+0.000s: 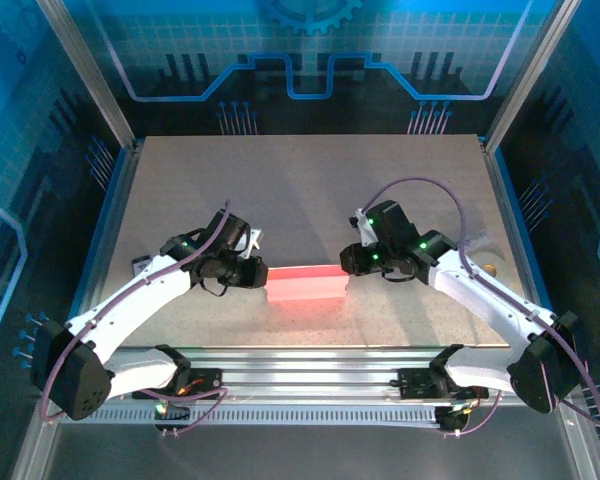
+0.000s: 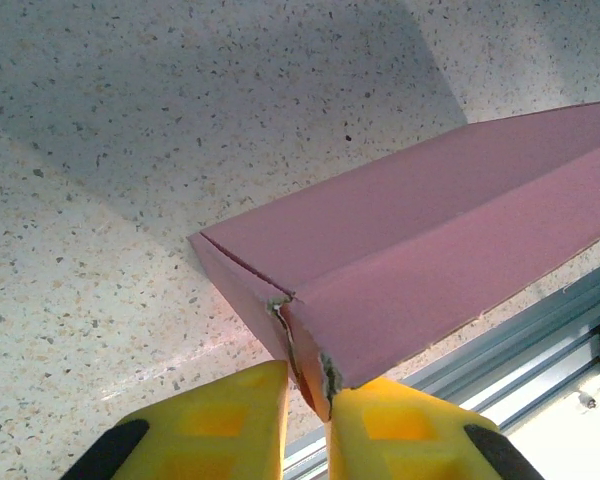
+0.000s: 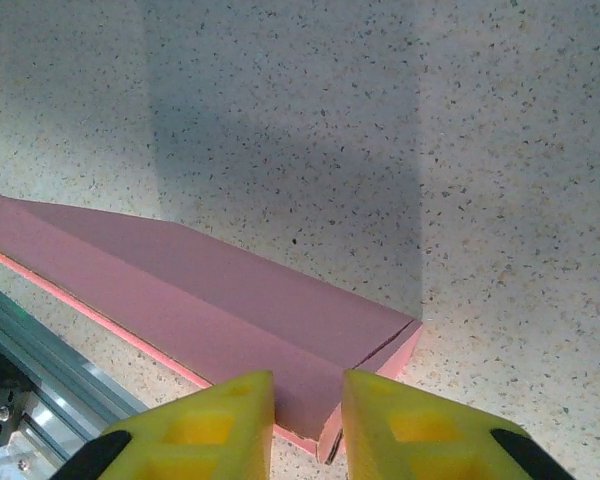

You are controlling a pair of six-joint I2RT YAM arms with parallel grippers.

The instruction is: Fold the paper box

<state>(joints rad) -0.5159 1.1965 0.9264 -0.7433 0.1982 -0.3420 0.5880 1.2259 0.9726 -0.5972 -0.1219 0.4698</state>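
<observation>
The box (image 1: 308,283) lies low on the table (image 1: 310,190), close to the near edge and between the two arms. Its long side runs left to right, parallel to the metal rail (image 2: 500,345) just in front of it. The left gripper (image 2: 315,405) is clenched on the box's left end: its yellow fingers (image 2: 230,425) pinch a creased corner where two panels meet, and the board there shows a whitish, slightly frayed edge. The right gripper (image 3: 308,405) straddles the opposite end with a finger on either side of the ridge, but I cannot tell whether it is pressing the card or only bracketing it — a strip of pink shows in the gap. This looks like thin, light cardboard: stiff along a panel, ready to hinge at each crease, and easy to crush or tear if pinched hard at a corner. It will likely slide on the speckled top with little resistance, so one end wants anchoring while the other is worked. The best holds look to be panel edges just beside a crease, not the frayed corner itself — a grip there should let a flap swing about its fold line without buckling the flat face. Pulling along the length from both ends could bow or tear the card.
</observation>
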